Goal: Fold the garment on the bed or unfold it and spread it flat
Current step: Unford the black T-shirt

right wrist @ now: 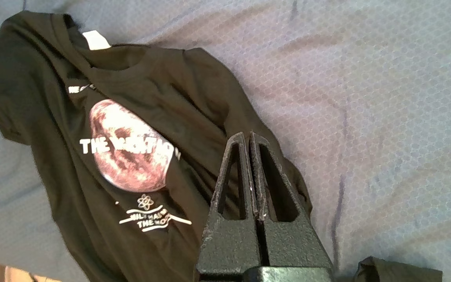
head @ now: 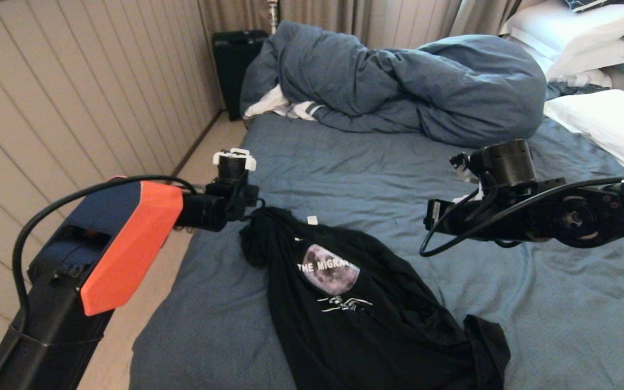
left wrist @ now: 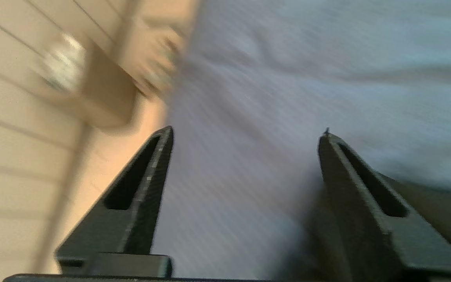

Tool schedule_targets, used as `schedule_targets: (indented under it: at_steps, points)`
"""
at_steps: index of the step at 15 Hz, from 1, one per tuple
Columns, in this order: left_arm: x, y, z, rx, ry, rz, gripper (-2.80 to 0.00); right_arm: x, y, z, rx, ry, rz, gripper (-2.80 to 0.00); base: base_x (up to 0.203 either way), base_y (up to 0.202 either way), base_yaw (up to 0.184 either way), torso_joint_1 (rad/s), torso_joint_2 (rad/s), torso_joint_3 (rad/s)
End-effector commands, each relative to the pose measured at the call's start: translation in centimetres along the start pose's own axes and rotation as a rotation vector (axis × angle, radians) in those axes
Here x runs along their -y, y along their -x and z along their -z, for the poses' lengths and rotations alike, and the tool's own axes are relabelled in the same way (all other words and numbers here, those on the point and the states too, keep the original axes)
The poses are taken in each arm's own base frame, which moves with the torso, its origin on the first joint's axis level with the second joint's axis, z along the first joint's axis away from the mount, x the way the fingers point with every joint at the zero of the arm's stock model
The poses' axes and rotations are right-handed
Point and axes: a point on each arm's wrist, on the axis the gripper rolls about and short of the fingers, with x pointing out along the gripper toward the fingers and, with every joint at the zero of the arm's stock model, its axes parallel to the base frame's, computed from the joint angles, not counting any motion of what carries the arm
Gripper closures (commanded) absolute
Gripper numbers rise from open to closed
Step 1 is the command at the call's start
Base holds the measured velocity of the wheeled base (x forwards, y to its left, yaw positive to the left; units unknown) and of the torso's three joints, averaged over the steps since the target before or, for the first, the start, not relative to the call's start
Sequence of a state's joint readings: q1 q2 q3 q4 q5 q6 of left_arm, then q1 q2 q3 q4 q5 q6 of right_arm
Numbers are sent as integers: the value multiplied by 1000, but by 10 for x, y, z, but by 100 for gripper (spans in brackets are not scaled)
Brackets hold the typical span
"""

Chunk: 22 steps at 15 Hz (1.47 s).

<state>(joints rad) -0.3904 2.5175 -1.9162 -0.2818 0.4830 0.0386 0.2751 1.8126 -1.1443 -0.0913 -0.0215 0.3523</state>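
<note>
The garment [head: 355, 314], a black T-shirt with a moon print and white lettering, lies crumpled on the bed [head: 371, 173], print side up, its white neck label at the far end. My left arm [head: 128, 244] reaches to the shirt's far left corner. In the left wrist view the left gripper [left wrist: 247, 133] is open over bare sheet [left wrist: 268, 98], nothing between its fingers, with dark cloth [left wrist: 437, 211] beside one finger. My right arm [head: 507, 211] hangs over the sheet to the shirt's right. The right gripper [right wrist: 248, 135] is shut and empty above the garment's [right wrist: 131, 117] edge.
A bunched blue-grey duvet [head: 409, 81] fills the far end of the bed, with white pillows [head: 604, 124] at the far right. A black case [head: 233, 65] stands by the panelled wall [head: 73, 108]. A narrow strip of floor [head: 203, 157] runs along the bed's left edge.
</note>
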Motion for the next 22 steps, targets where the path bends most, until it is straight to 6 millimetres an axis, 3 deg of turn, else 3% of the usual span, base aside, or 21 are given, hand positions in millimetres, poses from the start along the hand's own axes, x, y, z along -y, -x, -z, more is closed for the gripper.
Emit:
schedule_targets:
  at_steps: [1,2,3,6,8,12,14,16,18,22]
  points:
    - [-3,27,-24,-29,77,21,-280,-2,5,-2,11,-2,-6,0,0,0,0,0,0,0]
    - [-2,37,-26,-60,100,35,-280,-3,8,-2,14,0,-11,0,0,0,0,0,0,0]
    - [-2,47,-25,-93,112,52,0,-3,8,-1,9,0,-11,0,0,0,0,0,0,0]
    - [-4,92,-15,-200,118,158,0,4,12,17,-39,0,7,0,0,0,0,0,0,0]
    - [6,124,3,-282,119,221,0,6,15,22,-50,-2,11,0,0,0,0,0,0,0]
    - [33,180,62,-470,102,296,0,11,21,36,-89,-4,17,0,0,0,0,0,0,0]
    - [51,204,82,-492,74,348,0,14,22,42,-108,-7,26,0,0,0,0,0,0,0]
    - [74,224,98,-493,44,396,0,16,20,46,-127,-7,23,0,0,0,0,0,0,0]
    - [89,231,117,-484,-6,353,0,18,19,46,-133,-14,18,0,0,0,0,0,0,0]
    - [100,248,136,-504,-76,371,0,23,14,47,-146,-23,25,0,0,0,0,0,0,0]
